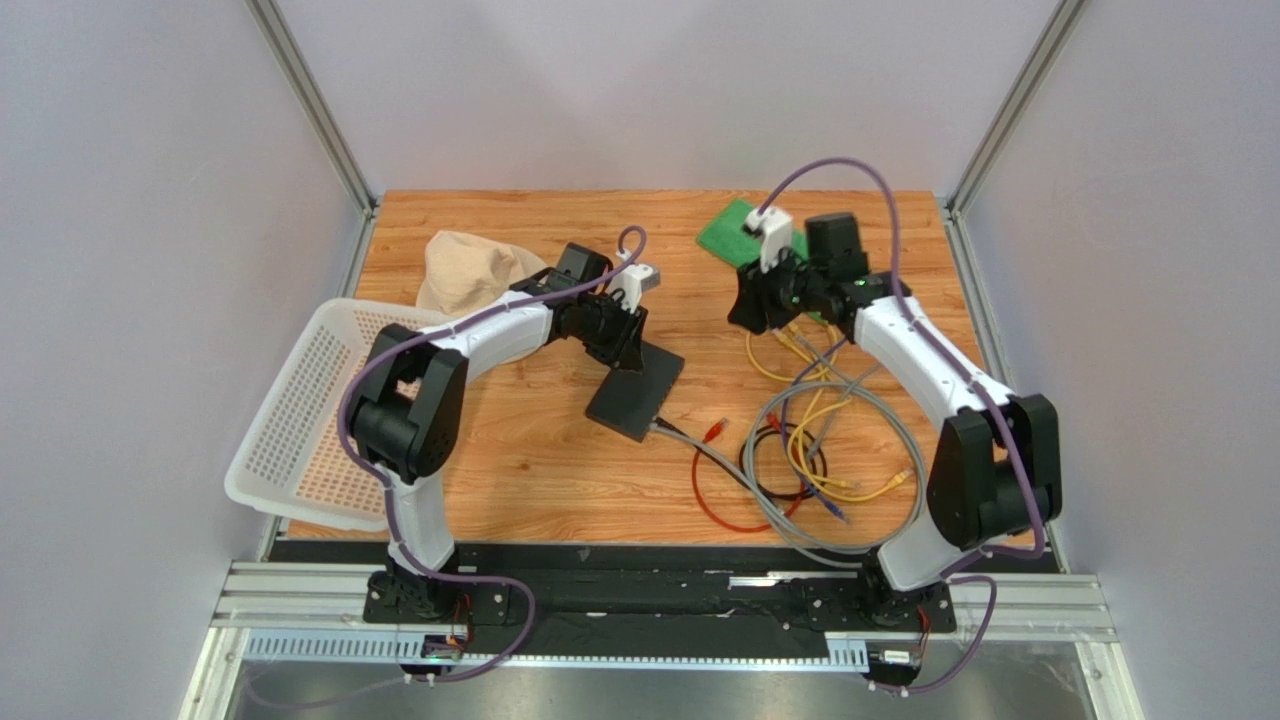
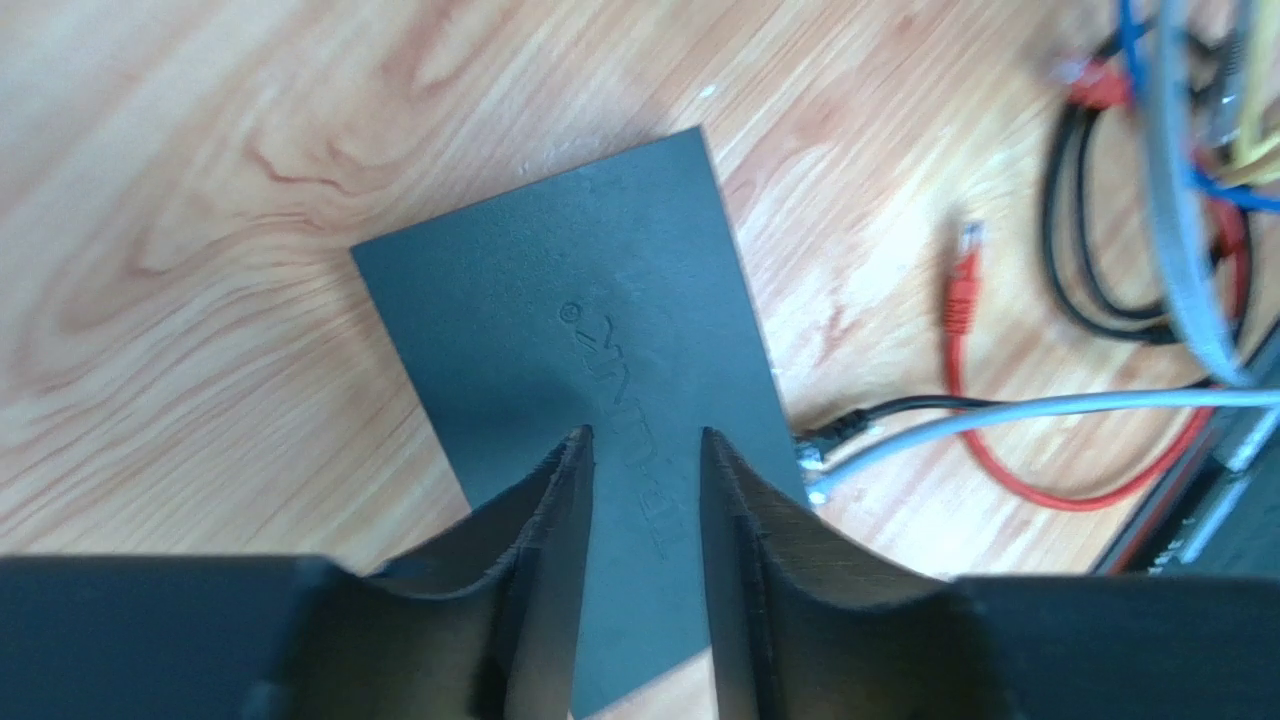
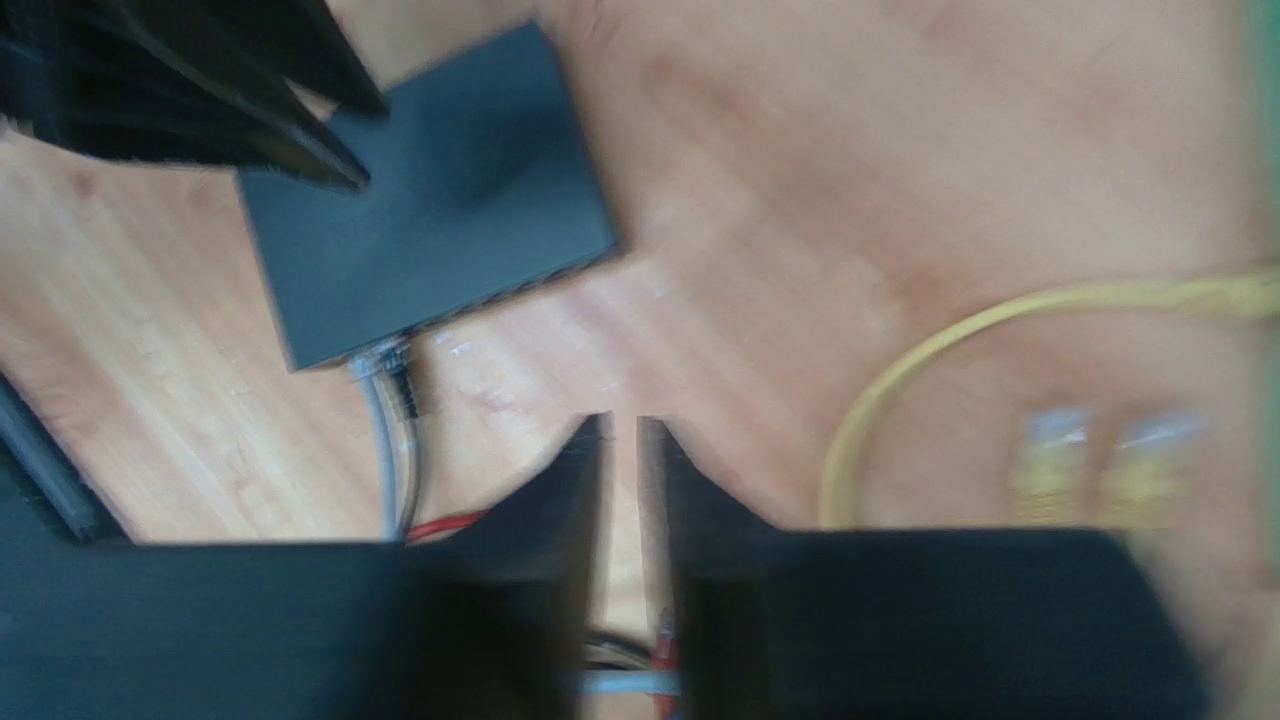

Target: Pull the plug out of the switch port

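The switch (image 1: 634,393) is a flat matte-black box lying on the wooden table; it also shows in the left wrist view (image 2: 586,300) and the right wrist view (image 3: 436,225). A grey cable plug (image 2: 819,483) and a black cable plug (image 2: 827,435) sit in its near-right edge, and both show in the right wrist view (image 3: 394,360). My left gripper (image 2: 643,438) hovers over the switch's top with its jaws a little apart and empty; in the top view it (image 1: 624,333) is at the switch's far end. My right gripper (image 3: 622,423) is nearly closed and empty, over bare wood to the right of the switch (image 1: 751,308).
A tangle of grey, yellow, red and black cables (image 1: 812,450) lies right of the switch, with a loose red plug (image 2: 962,278) near it. A white basket (image 1: 301,420) hangs off the left edge. A beige cloth (image 1: 466,270) and a green cloth (image 1: 736,228) lie at the back.
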Tool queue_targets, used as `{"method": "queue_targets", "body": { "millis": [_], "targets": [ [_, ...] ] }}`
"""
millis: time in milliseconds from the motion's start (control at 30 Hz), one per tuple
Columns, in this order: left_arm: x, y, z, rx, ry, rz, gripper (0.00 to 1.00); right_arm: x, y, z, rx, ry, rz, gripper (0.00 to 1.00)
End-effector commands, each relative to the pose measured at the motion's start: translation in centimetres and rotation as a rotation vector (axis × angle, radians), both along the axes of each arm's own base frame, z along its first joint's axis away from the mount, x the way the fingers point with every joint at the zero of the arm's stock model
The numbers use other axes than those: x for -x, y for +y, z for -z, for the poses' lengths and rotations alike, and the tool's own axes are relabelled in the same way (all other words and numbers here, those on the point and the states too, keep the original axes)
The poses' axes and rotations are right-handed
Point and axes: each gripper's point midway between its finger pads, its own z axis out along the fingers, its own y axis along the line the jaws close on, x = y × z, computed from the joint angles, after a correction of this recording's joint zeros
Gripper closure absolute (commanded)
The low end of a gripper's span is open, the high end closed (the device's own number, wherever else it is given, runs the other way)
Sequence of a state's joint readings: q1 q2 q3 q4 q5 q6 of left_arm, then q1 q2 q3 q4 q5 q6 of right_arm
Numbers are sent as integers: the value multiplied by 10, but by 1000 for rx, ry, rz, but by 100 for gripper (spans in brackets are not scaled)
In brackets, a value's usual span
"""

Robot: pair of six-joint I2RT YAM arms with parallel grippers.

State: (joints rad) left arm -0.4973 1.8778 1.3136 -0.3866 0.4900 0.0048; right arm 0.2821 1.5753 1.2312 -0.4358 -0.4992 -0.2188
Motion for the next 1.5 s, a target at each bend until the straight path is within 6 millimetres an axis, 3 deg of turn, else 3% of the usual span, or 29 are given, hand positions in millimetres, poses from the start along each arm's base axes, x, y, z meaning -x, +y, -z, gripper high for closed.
{"method": "queue_targets", "body": {
  "millis": [0, 67, 200, 367, 433, 500, 567, 600, 667, 700, 833, 933, 1000, 1067, 1100, 1133, 1233, 1333, 1467],
  "targets": [
    [-1, 11, -52, 36, -101, -53, 55, 39, 28, 57, -12, 229, 16, 100],
    [0, 21, -58, 16, -139, -103, 50, 30, 21, 71, 17, 230, 101, 100],
    [22, 47, -35, -58, -142, -137, 50, 20, 15, 101, 80, 259, 163, 100],
    [34, 68, -20, -120, -180, -137, 50, 1, 32, 124, 133, 246, 144, 100],
    [35, 70, -19, -125, -187, -127, 50, -11, 48, 117, 120, 219, 121, 100],
    [38, 73, -14, -138, -180, -121, 50, -14, 63, 125, 127, 227, 96, 100],
    [41, 76, -11, -149, -179, -113, 50, -26, 77, 116, 108, 204, 78, 100],
    [41, 77, -10, -153, -179, -110, 50, -24, 85, 124, 112, 225, 57, 100],
    [42, 80, -6, -167, -180, -107, 50, -34, 97, 115, 95, 198, 42, 100],
    [42, 80, -6, -169, -182, -106, 50, -34, 101, 120, 102, 202, 35, 100],
    [44, 77, -4, -162, -172, -88, 50, -47, 101, 112, 119, 152, 67, 100],
    [44, 72, -2, -144, -160, -59, 53, -48, 85, 102, 129, 131, 104, 100],
    [44, 67, -1, -128, -152, -34, 60, -42, 71, 103, 112, 166, 122, 89],
    [47, 57, 0, -96, -127, 22, 92, -35, 67, 94, 72, 184, 102, 61],
    [52, 56, 2, -96, -100, 44, 100, -27, 69, 91, 22, 215, 55, 53],
    [49, 52, 8, -97, -68, 54, 100, -13, 70, 97, 10, 242, 5, 41],
    [45, 50, 19, -120, -18, 44, 100, 24, 81, 93, -84, 335, -140, 29],
    [48, 47, 24, -120, 23, 75, 100, 61, 92, 98, -159, 470, -263, 28],
    [48, 50, 36, -152, 70, 56, 100, 78, 110, 93, -187, 468, -367, 29]
  ]
}}
